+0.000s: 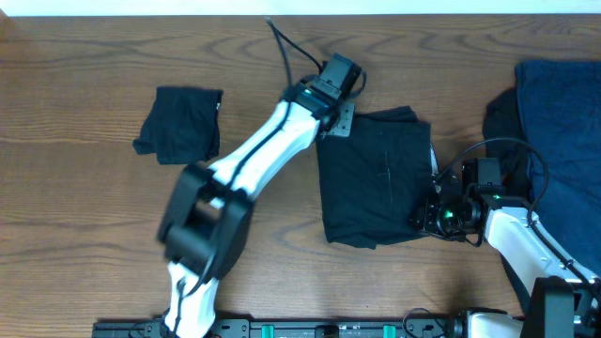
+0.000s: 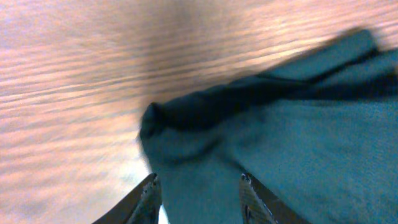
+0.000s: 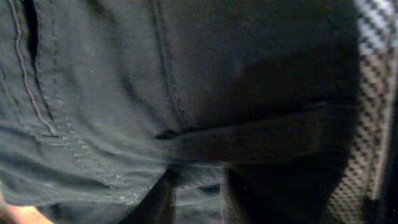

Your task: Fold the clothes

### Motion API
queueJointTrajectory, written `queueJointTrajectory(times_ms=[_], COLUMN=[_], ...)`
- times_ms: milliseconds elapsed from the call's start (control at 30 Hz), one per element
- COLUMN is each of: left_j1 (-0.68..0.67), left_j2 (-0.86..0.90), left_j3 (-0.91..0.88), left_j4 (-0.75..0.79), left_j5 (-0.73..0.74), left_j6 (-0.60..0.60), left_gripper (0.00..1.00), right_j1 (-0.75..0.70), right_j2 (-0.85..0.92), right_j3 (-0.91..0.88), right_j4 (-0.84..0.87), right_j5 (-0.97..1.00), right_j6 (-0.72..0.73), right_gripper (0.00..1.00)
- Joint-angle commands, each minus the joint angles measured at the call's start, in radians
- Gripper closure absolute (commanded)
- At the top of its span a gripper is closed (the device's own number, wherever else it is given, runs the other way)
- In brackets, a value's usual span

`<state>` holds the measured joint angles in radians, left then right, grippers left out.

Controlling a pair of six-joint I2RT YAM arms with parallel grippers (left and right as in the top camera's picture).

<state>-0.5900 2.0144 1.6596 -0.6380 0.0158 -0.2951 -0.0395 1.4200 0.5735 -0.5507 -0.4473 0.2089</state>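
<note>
1 folded garment (image 1: 178, 124) lies left on the counter (image 1: 84, 216), well apart. The left gripper (image 1: 336, 120) is above the dark garment (image 1: 376, 178) at its far corner, nothing between its fingers, likely to fold it. The right gripper (image 1: 434, 214) sits at the near right edge. Whether it clamps, I cannot tell. A blue pile (image 1: 563, 113) crowds the right arm.

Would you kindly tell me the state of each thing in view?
dark garment: folded, lying flat
small black garment: roughly folded, apart
blue cloth: unfolded, partly out of frame
left gripper: above dark garment's corner, empty
right gripper: at dark garment's edge, grip unclear
</note>
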Motion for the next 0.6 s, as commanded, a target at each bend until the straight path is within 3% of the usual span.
queueJointTrajectory(times_ms=[0,133,267,400,433,467,567], left_j1=[-0.002,-0.003,-0.013,-0.044,-0.056,-0.069,-0.113], left_j2=[-0.120,-0.140,-0.138,-0.138,-0.138,-0.138,-0.138], left_j3=[0.014,0.012,-0.043,-0.132,-0.155,-0.177,-0.243], left_j4=[-0.089,-0.219,-0.255,-0.247,-0.243,-0.240,-0.214], left_j5=[0.063,0.202,0.373,0.475,0.481,0.483,0.484], left_j6=[-0.021,-0.021,-0.013,-0.014,-0.014,-0.018,-0.018], left_gripper=[0.58,0.59,0.70,0.81,0.81,0.87,0.90], right_j1=[0.005,-0.003,-0.034,-0.066,-0.072,-0.077,-0.086], right_j2=[0.004,-0.017,-0.040,-0.053,-0.055,-0.055,-0.053], right_j3=[0.017,0.137,0.298,0.406,0.421,0.426,0.425], right_j4=[0.011,-0.080,-0.180,-0.268,-0.285,-0.293,-0.310], right_j5=[0.007,-0.058,-0.058,-0.005,0.039,0.078,0.173], right_j6=[-0.009,-0.041,-0.043,-0.076,-0.076,-0.076,-0.076], right_gripper=[0.51,0.46,0.36,0.05,0.01,0.01,0.01])
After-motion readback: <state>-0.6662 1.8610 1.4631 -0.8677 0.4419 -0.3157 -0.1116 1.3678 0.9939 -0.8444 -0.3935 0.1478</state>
